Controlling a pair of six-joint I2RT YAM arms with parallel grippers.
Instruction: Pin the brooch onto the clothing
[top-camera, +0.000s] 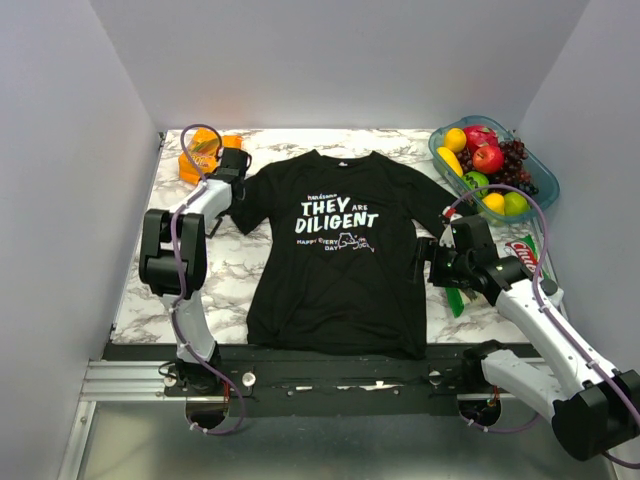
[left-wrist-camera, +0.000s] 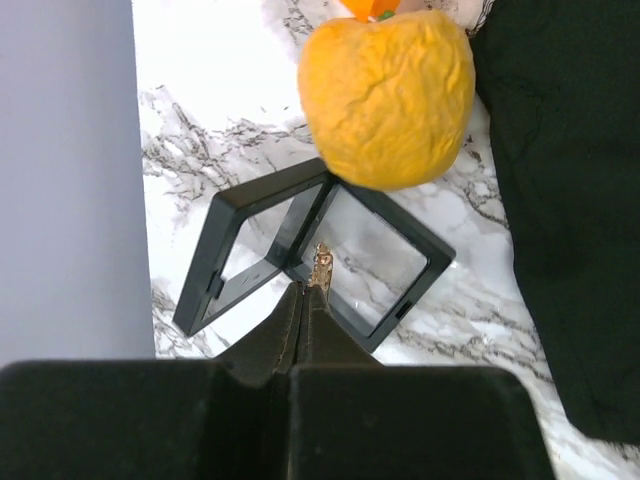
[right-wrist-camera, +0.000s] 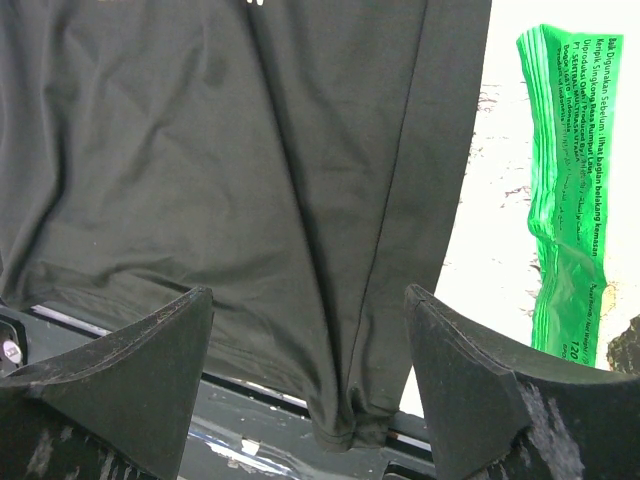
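Note:
The brooch, a tiny gold-brown ornament, stands edge-on between the tips of my left gripper, which is shut on it just above an open black frame case. In the top view the left gripper is at the back left, beside the shirt's sleeve. The clothing, a black T-shirt with white print, lies flat in the middle of the table. Its edge shows in the left wrist view as clothing. My right gripper hangs open over the clothing near its right hem, with nothing between the fingers.
A wrinkled orange ball lies right behind the frame case. A fruit basket stands at the back right. A green packet and a red packet lie right of the shirt. The table's front rail runs under the hem.

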